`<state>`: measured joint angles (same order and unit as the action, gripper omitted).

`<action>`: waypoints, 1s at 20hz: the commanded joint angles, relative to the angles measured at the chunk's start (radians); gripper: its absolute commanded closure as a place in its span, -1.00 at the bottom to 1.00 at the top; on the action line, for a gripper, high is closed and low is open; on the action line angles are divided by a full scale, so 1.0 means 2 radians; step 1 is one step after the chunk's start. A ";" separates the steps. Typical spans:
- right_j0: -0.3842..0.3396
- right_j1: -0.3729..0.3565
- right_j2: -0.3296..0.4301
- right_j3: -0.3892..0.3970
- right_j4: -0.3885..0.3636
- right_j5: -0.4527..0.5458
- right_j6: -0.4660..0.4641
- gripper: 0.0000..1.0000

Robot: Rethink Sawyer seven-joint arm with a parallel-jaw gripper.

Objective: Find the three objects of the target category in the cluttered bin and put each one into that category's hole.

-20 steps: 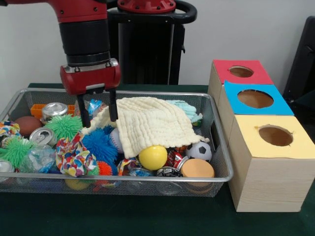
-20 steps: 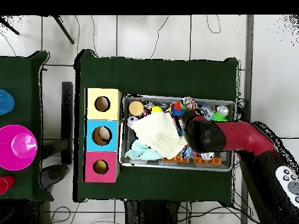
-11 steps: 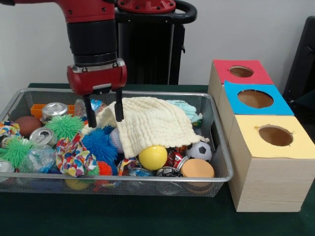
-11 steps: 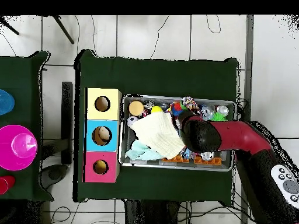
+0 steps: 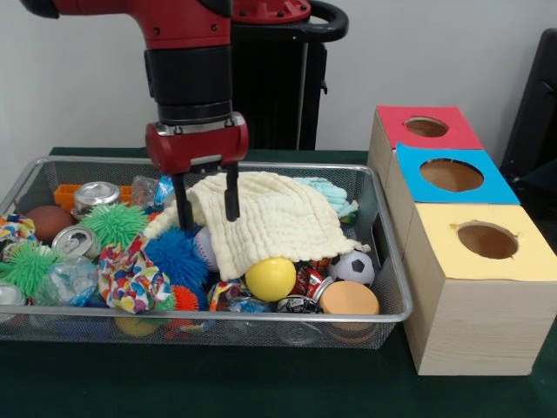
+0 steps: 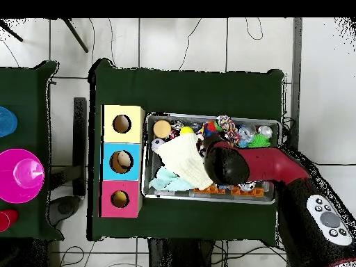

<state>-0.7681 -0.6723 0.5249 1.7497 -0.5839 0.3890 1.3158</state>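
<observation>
- Green cloth covers the table (image 5: 261, 392); white wall behind. No brand or writing is legible on anything.
- Wire-mesh bin (image 5: 396, 300), silver and rectangular, sits on the cloth, heaped with clutter.
- Nearest the front rim: a flat tan disc (image 5: 348, 298), a smooth yellow ball (image 5: 271, 279), and a crumpled patterned cloth (image 5: 130, 277).
- Just behind: a small soccer ball (image 5: 352, 266), a spiky blue ball (image 5: 177, 255) and a spiky green ball (image 5: 28, 266) at the left end.
- Mid-bin: a cream cloth (image 5: 278, 218), quilted in texture, draped over the pile with one corner hanging onto the yellow ball; a partly hidden baseball (image 5: 204, 248) lies under its edge.
- Left side: a second green spiky ball (image 5: 113, 223), two silver cans (image 5: 96, 195) lying with tops showing, and a brown ball (image 5: 48, 221).
- Far part: an orange plastic piece (image 5: 65, 195) and a pale aqua cloth (image 5: 331, 193).
- Gripper (image 5: 207, 202): two thin black fingers spread apart and pointing down, straddling the left edge of the cream cloth and pinching nothing. Red housing and black wrist above.
- Right of the bin: three wooden boxes in a row, each with a round hole in a coloured top: yellow (image 5: 487, 239) nearest, blue (image 5: 451, 174) next, red (image 5: 426, 127) farthest.
- Which category is the target cannot be told.
</observation>
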 commanded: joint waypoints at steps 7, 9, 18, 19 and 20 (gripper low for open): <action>0.060 0.027 -0.068 0.026 0.039 -0.042 0.134 -1.00; 0.069 0.029 -0.075 0.026 0.045 -0.049 0.138 -1.00; 0.089 0.061 -0.099 0.030 0.064 -0.102 0.135 -1.00; 0.087 0.066 -0.101 0.029 0.064 -0.110 0.131 -1.00; 0.088 0.069 -0.103 0.030 0.065 -0.114 0.128 -1.00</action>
<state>-0.5888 -0.6109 0.3863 1.7701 -0.4912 0.2509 1.3162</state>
